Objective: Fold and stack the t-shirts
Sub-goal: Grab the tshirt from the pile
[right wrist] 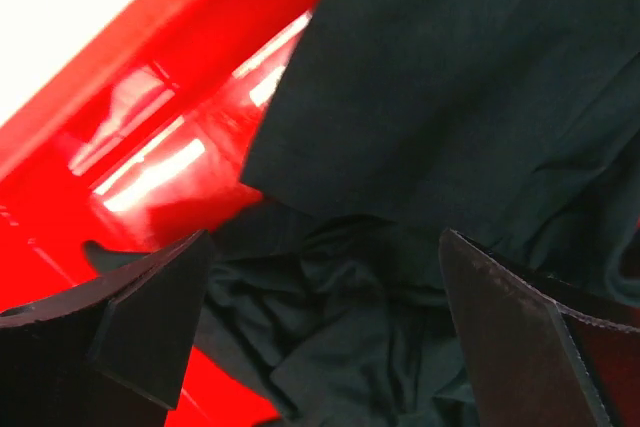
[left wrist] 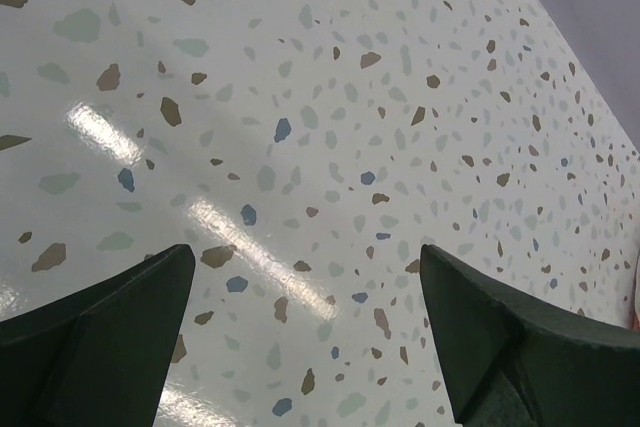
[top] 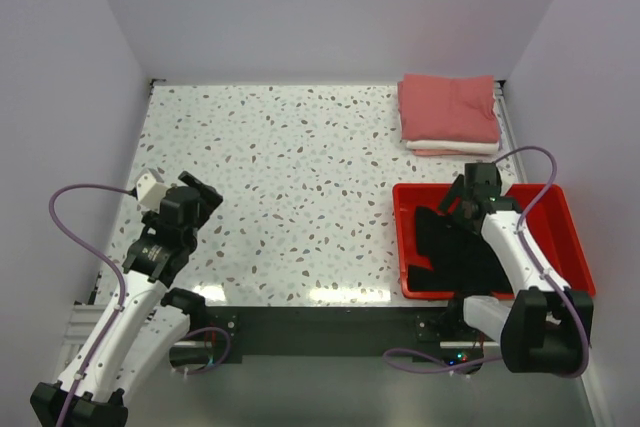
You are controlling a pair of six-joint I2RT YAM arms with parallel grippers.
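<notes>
A crumpled black t-shirt point(top: 450, 247) lies in the red tray point(top: 575, 247) at the right front. My right gripper point(top: 462, 199) hangs over the tray's far left part, open, just above the black cloth point(right wrist: 400, 147), which fills the right wrist view between the fingers point(right wrist: 150, 317). A folded salmon-pink t-shirt point(top: 448, 107) lies on a folded white one point(top: 450, 147) at the far right corner. My left gripper point(top: 205, 192) is open and empty over bare table at the left; the left wrist view shows only speckled tabletop between its fingers point(left wrist: 110, 327).
The speckled table point(top: 290, 177) is walled at the back and both sides. The red tray's wall point(right wrist: 120, 147) shows close to my right gripper. A black rail point(top: 320, 322) runs along the near edge between the arm bases.
</notes>
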